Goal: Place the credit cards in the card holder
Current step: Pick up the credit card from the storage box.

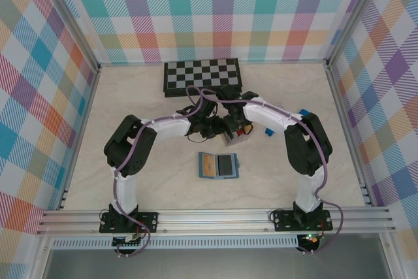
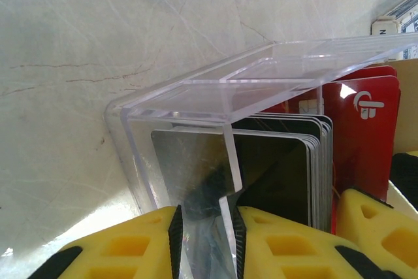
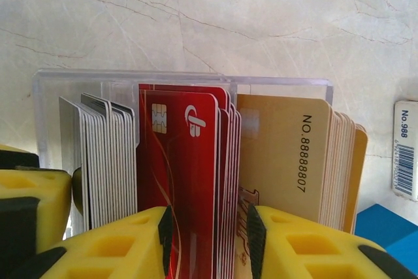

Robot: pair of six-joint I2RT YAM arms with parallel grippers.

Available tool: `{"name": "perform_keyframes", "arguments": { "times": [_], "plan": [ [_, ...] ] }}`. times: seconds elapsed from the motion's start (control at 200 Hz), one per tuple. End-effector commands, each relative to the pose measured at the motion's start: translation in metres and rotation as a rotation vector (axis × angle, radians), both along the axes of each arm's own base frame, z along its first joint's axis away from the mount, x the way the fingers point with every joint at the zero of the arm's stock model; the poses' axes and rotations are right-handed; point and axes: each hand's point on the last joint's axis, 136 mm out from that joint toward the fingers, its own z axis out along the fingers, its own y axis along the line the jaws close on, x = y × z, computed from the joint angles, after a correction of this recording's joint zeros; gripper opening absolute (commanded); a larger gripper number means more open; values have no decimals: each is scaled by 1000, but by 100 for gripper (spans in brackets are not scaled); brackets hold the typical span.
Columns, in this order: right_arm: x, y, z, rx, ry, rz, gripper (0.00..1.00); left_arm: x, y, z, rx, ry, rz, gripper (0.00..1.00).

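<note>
Right hand (image 3: 209, 227) straddles red cards (image 3: 179, 161), grip unclear, beside tan card (image 3: 281, 161) NO.88888807; left hand (image 2: 206, 233) pinches clear case (image 2: 215, 96).

Checkerboard (image 1: 201, 76) flat at far side of marble table (image 1: 130, 96). Clear acrylic box (image 2: 215, 93) upright, silver-grey cards (image 3: 98, 161) stacked inside. White barcode label (image 3: 405, 148) near blue block (image 3: 385, 236).

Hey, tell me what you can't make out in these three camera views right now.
- Top view: clear box too small; its cards blur together.
- Top view: card holder too small to tell whether its pockets hold cards.
- Right wrist view: red cards run off the bottom edge between fingers of the right gripper; grip unclear.
- Left wrist view: tan cards cut off by the right edge.
</note>
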Motion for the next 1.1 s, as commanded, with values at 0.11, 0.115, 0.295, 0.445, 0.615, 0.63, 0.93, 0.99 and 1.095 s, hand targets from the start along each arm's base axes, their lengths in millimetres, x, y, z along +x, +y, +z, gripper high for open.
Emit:
{"name": "perform_keyframes", "arguments": {
  "times": [0.11, 0.115, 0.295, 0.445, 0.615, 0.63, 0.93, 0.99, 1.095],
  "plan": [
    [7, -14, 13, -66, -86, -21, 31, -28, 28, -31, 129, 101, -2, 27],
    [7, -14, 13, -65, -87, -20, 31, -28, 28, -32, 129, 101, -3, 27],
    [5, -14, 13, -65, -78, -13, 23, -30, 30, -34, 133, 107, -4, 27],
    [3, -15, 9, -67, -67, -18, 20, -31, 30, -34, 133, 106, -3, 27],
    [3, -15, 12, -62, -75, -17, 13, -31, 31, -35, 135, 109, -4, 27],
    [3, -15, 12, -61, -74, -17, 13, -31, 31, -35, 135, 109, -3, 27],
    [2, -15, 21, -47, -84, -24, 6, -31, 30, -35, 133, 109, -4, 27],
    [0, -13, 25, -22, -81, -26, 4, -31, 30, -35, 131, 109, -4, 27],
    [-5, -6, 31, 32, -60, -29, 4, -31, 29, -33, 125, 105, -6, 27]
  ]
}}
